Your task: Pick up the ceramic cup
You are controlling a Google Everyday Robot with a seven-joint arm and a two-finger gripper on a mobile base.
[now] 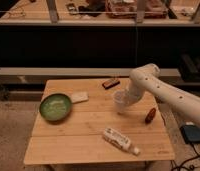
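The ceramic cup (118,98) is a small plain white cup standing on the wooden table (83,125), right of the table's middle. My white arm comes in from the right and bends down over it. My gripper (125,103) is at the cup, against its right side and rim. Part of the cup is hidden behind the gripper.
A green bowl (56,106) stands at the left, with a white block (79,96) beside it. A dark bar (111,83) lies at the back. A reddish-brown object (150,115) lies right of the cup. A white labelled bottle (120,140) lies near the front edge.
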